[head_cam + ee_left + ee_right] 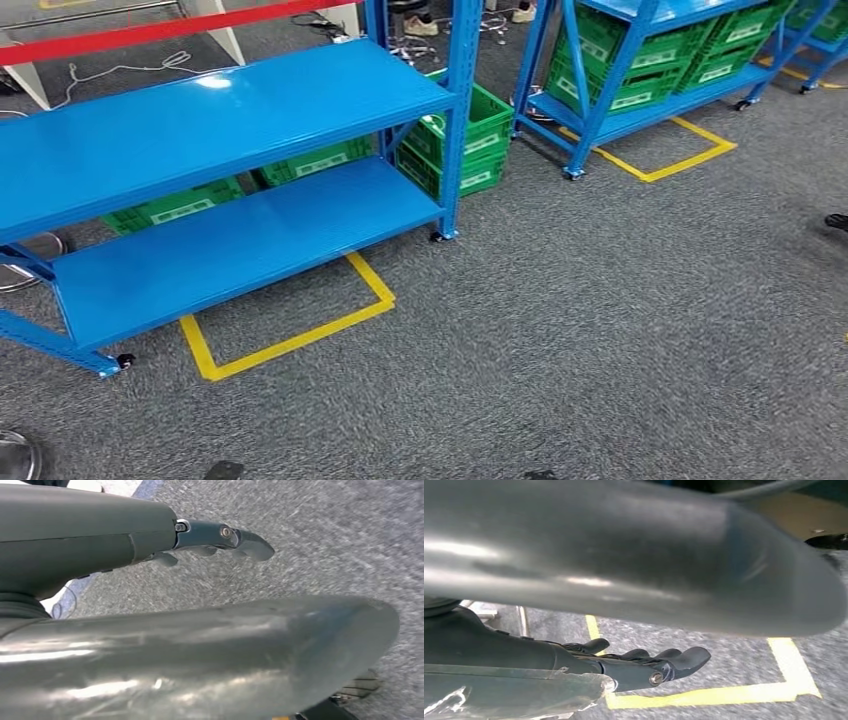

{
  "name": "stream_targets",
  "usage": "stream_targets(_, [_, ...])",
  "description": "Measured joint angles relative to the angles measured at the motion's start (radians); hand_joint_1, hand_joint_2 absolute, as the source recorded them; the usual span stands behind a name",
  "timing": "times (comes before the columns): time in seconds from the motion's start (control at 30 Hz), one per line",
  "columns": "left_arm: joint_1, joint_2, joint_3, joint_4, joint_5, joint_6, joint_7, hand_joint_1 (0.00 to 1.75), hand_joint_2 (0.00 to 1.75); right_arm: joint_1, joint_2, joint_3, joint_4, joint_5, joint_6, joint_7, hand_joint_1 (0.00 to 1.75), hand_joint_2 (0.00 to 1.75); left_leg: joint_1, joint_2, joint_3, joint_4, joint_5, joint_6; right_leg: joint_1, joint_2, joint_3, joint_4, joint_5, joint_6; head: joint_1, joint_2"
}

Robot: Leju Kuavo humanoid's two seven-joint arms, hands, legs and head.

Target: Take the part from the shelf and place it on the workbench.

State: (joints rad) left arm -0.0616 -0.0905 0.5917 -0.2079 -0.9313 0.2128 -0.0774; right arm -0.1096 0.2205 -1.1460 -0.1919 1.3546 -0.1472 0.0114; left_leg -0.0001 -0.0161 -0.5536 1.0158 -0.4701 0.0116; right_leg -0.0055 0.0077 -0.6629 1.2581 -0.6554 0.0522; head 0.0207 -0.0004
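Both hands — left hand, right hand — are hung empty, fingers extended and loosely together, since the blue shelf at upper left is not yet reached.

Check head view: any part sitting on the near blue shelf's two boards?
No. Both boards of the near blue shelf are bare; the green crates stand behind it on the floor.

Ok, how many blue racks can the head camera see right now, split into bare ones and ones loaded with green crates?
Bare blue rack: 1
Blue racks holding green crates: 2, the middle one and the far right one, which is cut off by the picture's edge
Total: 3 racks
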Motion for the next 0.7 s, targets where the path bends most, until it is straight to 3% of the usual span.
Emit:
stream_targets(0.1, [-0.001, 0.000, 0.001, 0.000, -0.001, -0.003, -0.004, 0.00, 0.00, 0.004, 0.000, 0.000, 0.000, 0.000, 0.000, -0.002, 0.00, 0.00, -0.003, -0.004, 0.039, 0.004, -0.037, -0.009, 0.004, 0.000, -0.003, -0.152, 0.175, -0.014, 0.000, 0.000])
stream_targets(0.13, [-0.002, 0.000, 0.001, 0.000, -0.002, -0.004, -0.004, 0.00, 0.00, 0.005, 0.000, 0.000, 0.000, 0.000, 0.000, -0.003, 0.00, 0.00, -0.005, -0.005, 0.045, 0.003, -0.046, -0.014, 0.006, 0.000, -0.002, -0.179, 0.218, -0.019, -0.001, 0.000])
stream_targets(0.17, [-0.003, 0.000, 0.002, 0.001, -0.002, -0.004, -0.004, 0.00, 0.00, 0.004, 0.000, 0.000, 0.000, 0.000, 0.000, -0.004, 0.00, 0.00, -0.006, -0.007, 0.049, 0.005, -0.052, -0.018, 0.006, 0.001, -0.001, -0.191, 0.240, -0.021, -0.002, 0.000])
stream_targets(0.3, [-0.004, 0.001, 0.008, 0.001, -0.004, -0.004, -0.005, 0.00, 0.00, 0.000, 0.000, 0.000, 0.000, 0.000, -0.001, -0.004, 0.00, 0.00, -0.008, -0.006, 0.054, -0.004, -0.043, -0.004, 0.004, 0.006, 0.006, -0.202, 0.249, -0.015, -0.003, 0.000])
stream_targets(0.37, [-0.007, 0.000, 0.011, 0.001, -0.007, -0.002, -0.005, 0.00, 0.00, -0.003, 0.000, 0.000, 0.000, 0.000, -0.001, -0.006, 0.00, 0.00, -0.008, -0.005, 0.060, -0.015, -0.045, -0.004, 0.005, 0.007, 0.007, -0.202, 0.243, -0.022, -0.003, 0.000])
stream_targets(0.53, [-0.009, 0.000, 0.015, 0.000, -0.011, 0.001, -0.008, 0.00, 0.00, -0.008, 0.000, 0.000, 0.000, 0.001, -0.001, -0.009, 0.00, 0.00, -0.008, -0.004, 0.074, -0.042, -0.056, -0.025, 0.006, 0.006, 0.010, -0.202, 0.237, -0.031, -0.002, 0.000])
stream_targets(0.7, [-0.009, 0.000, 0.017, 0.000, -0.013, 0.002, -0.011, 0.00, 0.00, -0.009, 0.000, 0.000, 0.000, 0.000, -0.002, -0.010, 0.00, 0.00, -0.008, -0.004, 0.077, -0.043, -0.055, -0.029, 0.006, 0.006, 0.015, -0.204, 0.238, -0.032, -0.002, 0.000])
